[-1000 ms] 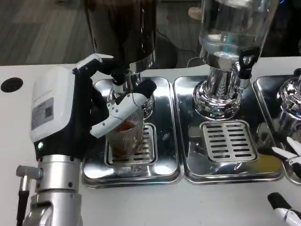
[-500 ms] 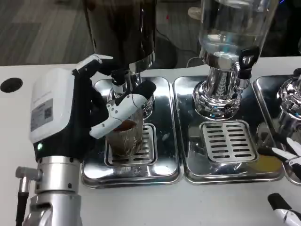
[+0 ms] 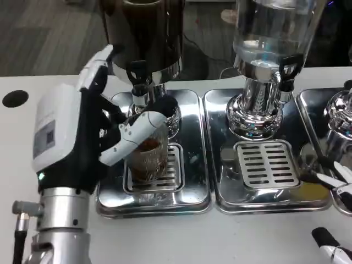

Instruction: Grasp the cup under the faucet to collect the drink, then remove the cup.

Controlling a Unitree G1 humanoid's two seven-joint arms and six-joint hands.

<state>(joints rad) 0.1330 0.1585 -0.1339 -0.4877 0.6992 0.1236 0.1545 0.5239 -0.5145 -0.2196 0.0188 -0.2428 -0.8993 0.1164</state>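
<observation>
A ribbed glass cup (image 3: 149, 159) with brown drink in it stands on the slotted grate of the left steel tray (image 3: 192, 190), right under the faucet (image 3: 138, 82) of the dark dispenser (image 3: 146, 33). My left hand (image 3: 77, 140) comes in from the left and is in front of the cup, not holding it, with a white finger (image 3: 132, 135) lying across its front near the rim. Another finger (image 3: 94, 66) sticks up to the left of the faucet, clear of it. My right hand (image 3: 335, 212) shows its fingertips at the lower right edge, spread and holding nothing.
A clear-tank dispenser (image 3: 272, 38) stands on the middle tray (image 3: 308, 198), which has its own grate. A third steel dispenser (image 3: 340, 110) is at the right edge. A black round hole (image 3: 14, 98) is in the table at the far left.
My left hand has tilted and drifted a little left; its upper finger, which pointed at the faucet, now points up. The cup stays on the grate. The right hand is still.
</observation>
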